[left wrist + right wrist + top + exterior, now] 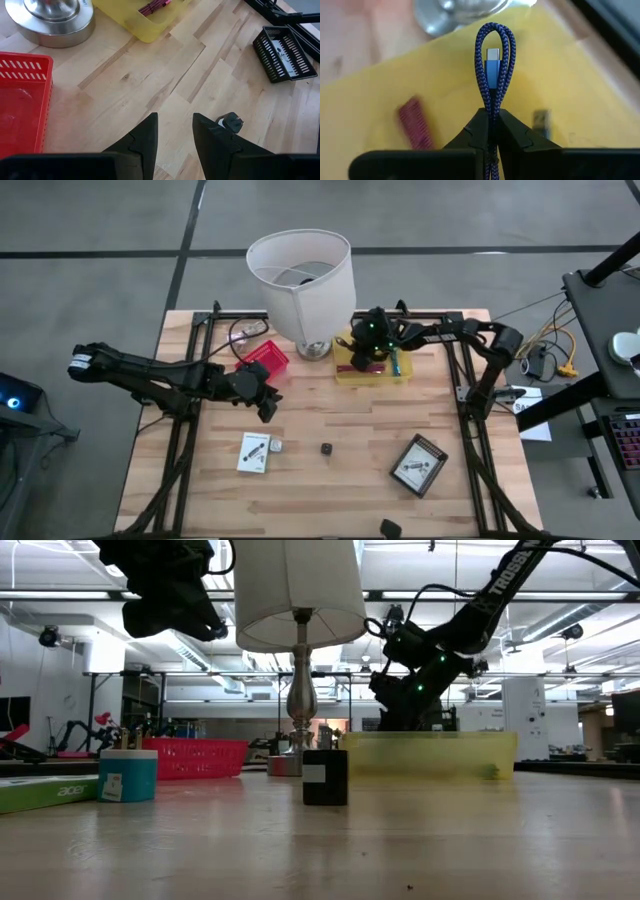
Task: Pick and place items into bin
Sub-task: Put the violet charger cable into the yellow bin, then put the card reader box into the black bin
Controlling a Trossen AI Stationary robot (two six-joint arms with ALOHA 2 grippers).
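My right gripper (492,117) is shut on a blue braided cable (494,50) and hangs over the yellow bin (400,370), right of the lamp (300,275). A dark red item (415,122) lies inside the bin. My left gripper (175,125) is open and raised above the table's middle (268,408), touching nothing. A tiny black cube (230,122) stands on the wood just beyond its fingers, also seen in the low view (325,777). A white packet (255,452) and a small white piece (277,447) lie flat toward the near edge. My right gripper pinches the folded cable between its two fingers, just below the blue plug (492,102). Two strands run through the fingers, and the loop (495,30) with the plug stands out past the fingertips. The cable is lifted clear above the bin.
A red basket (263,360) sits left of the lamp base (50,20). A black mesh tray (420,465) lies at the near right, and a dark object (390,527) at the near edge. The metal frame rails (465,380) run along both sides of the table.
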